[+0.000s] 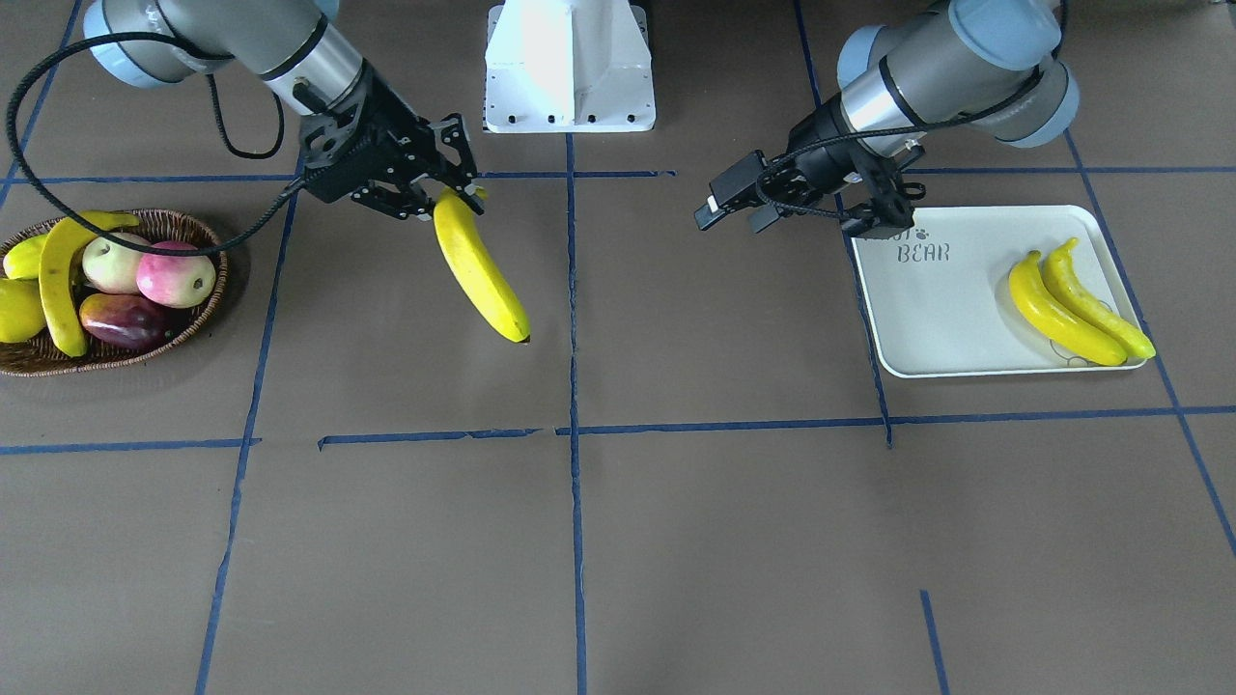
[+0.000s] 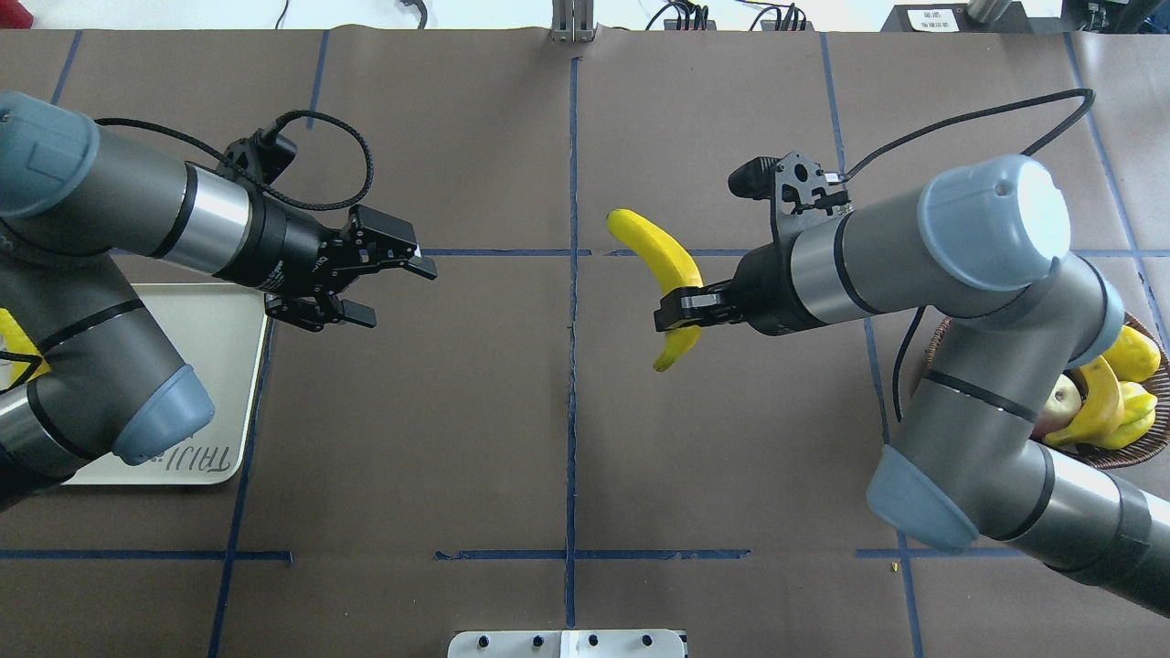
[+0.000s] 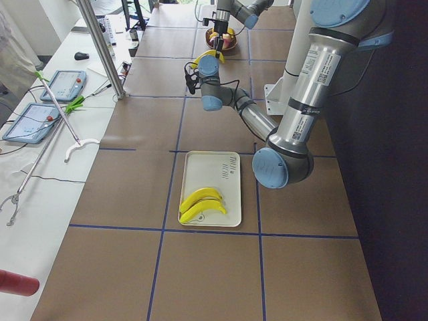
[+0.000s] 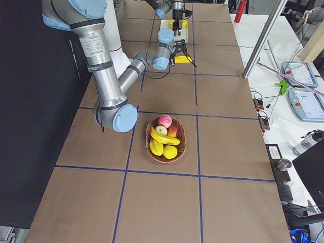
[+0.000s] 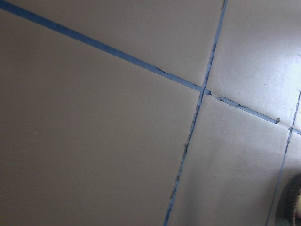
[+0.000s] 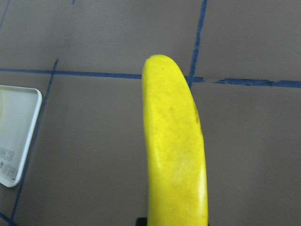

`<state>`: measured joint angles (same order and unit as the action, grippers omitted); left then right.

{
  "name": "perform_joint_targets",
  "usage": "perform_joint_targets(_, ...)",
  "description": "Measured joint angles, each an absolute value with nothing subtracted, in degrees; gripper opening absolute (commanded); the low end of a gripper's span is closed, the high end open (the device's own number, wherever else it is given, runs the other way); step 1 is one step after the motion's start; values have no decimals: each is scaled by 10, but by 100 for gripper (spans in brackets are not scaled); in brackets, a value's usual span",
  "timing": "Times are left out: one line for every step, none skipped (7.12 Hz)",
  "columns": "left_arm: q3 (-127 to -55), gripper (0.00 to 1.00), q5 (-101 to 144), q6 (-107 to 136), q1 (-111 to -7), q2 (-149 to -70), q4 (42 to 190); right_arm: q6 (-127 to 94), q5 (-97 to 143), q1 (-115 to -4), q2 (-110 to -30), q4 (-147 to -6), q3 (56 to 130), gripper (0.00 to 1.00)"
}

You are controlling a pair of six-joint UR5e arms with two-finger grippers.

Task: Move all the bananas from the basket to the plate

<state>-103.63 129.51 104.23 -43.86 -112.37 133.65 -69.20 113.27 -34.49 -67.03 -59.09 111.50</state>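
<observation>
My right gripper [image 2: 681, 309] is shut on the stem end of a long yellow banana [image 2: 663, 265], held above the middle of the table; the same banana [image 1: 480, 270] hangs tip-down and fills the right wrist view [image 6: 174, 150]. My left gripper [image 2: 393, 291] stands open and empty, facing it beside the plate [image 2: 228, 366]. Two bananas [image 1: 1057, 314] lie side by side on the plate [image 1: 927, 319]. Another banana [image 1: 60, 280] rests in the wicker basket [image 1: 208, 290] at the far end of the table.
The basket also holds two pink-green apples [image 1: 174, 273], a dark red mango [image 1: 126, 320] and yellow-green pointed fruits [image 1: 14, 309]. The white robot base [image 1: 570, 68] stands at the table's back middle. Blue tape lines [image 1: 575, 425] cross the brown table.
</observation>
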Motion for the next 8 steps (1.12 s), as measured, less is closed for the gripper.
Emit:
perform_joint_targets(-1032,100,1285,1089,-434,-1143,1336,-736,1095,-321,-649,-538,1089,5)
perform_joint_targets(-1026,100,1269,1128,-425,-1158,1335,-767,1051,-294,-632,-502,1069,6)
perform_joint_targets(-1021,100,1245,1163,-414,-1170,1335,-795,1011,-266,-621,-478,1060,7)
perform_joint_targets(-1015,100,1227,1191,-406,-1181,1334,-816,978,-239,-615,-462,1056,8)
perform_joint_targets(-1006,100,1220,1207,-402,-1187,1333,-826,951,-216,-612,-455,1055,10)
perform_joint_targets(-999,100,1218,1213,-400,-1192,1333,-830,935,-199,-611,-452,1056,15)
perform_joint_targets(-997,99,1217,1216,-399,-1194,1333,-831,928,-190,-610,-451,1056,21)
perform_joint_targets(-996,99,1217,1217,-397,-1195,1333,-831,926,-185,-609,-451,1058,30)
